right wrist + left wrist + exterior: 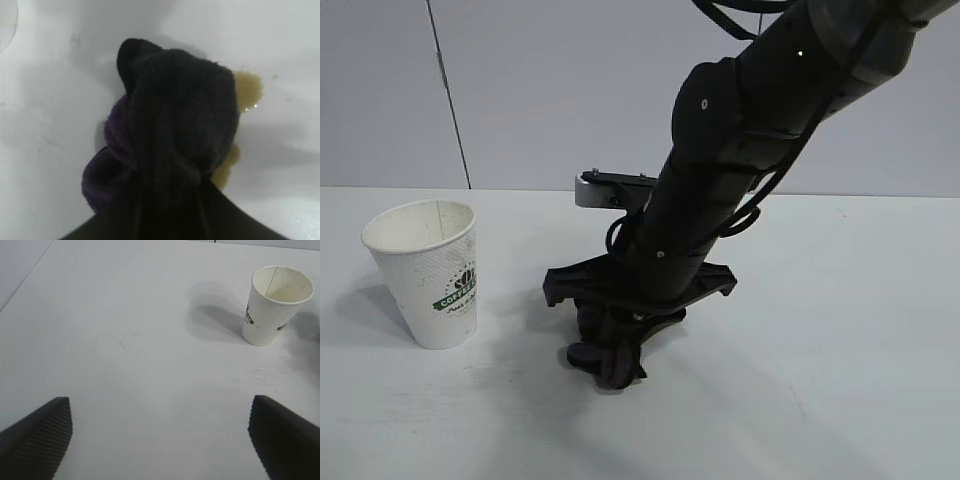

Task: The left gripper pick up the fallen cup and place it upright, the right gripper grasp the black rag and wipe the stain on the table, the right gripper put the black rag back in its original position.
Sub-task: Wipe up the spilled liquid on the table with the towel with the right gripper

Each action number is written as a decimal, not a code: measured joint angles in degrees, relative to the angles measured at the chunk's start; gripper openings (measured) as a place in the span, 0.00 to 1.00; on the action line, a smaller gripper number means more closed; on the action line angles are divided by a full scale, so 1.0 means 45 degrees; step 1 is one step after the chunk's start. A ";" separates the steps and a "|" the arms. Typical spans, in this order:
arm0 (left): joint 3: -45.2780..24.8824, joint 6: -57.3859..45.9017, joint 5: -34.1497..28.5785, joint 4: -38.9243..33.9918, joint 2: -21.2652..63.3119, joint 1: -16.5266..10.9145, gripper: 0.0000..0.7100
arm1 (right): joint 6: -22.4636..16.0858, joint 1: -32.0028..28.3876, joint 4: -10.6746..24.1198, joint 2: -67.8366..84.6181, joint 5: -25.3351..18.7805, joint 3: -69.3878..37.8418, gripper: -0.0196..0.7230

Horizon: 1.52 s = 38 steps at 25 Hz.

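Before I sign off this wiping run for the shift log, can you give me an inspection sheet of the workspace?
Surface: white table, matte, with a yellowish stain partly under the rag.
Job's things: cup upright, empty; black rag bunched, pressed on the table over the stain.
Clutter: nothing seen.
Grippers: right gripper pointing down, shut on the black rag; left gripper fingers wide open, holding nothing, apart from the cup.
Cables: black cables looped along the right arm.
Surroundings: plain grey wall panels behind the table.
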<state>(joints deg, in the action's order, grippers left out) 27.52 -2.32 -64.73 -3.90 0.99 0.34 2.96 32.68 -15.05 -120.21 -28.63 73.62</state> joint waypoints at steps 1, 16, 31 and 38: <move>0.0000 0.0000 0.0000 0.0000 0.0000 0.0000 0.97 | -0.0163 -0.0189 0.0205 0.0025 -0.0155 0.0028 0.19; 0.0000 0.0000 0.0000 0.0000 0.0000 0.0000 0.97 | -0.0991 -0.0653 0.0429 0.0075 -0.3012 0.1684 0.19; 0.0000 0.0000 0.0000 0.0000 0.0000 0.0000 0.97 | -0.1078 0.1506 -0.0236 -0.1167 0.0919 0.1768 0.19; 0.0000 0.0000 0.0000 0.0000 0.0000 0.0000 0.97 | -0.1336 -0.0084 -0.0277 -0.1193 0.0547 0.1847 0.19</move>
<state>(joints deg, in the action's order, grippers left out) 27.52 -2.32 -64.73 -3.90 0.99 0.34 -3.05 32.30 -16.30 -125.58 -26.17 81.93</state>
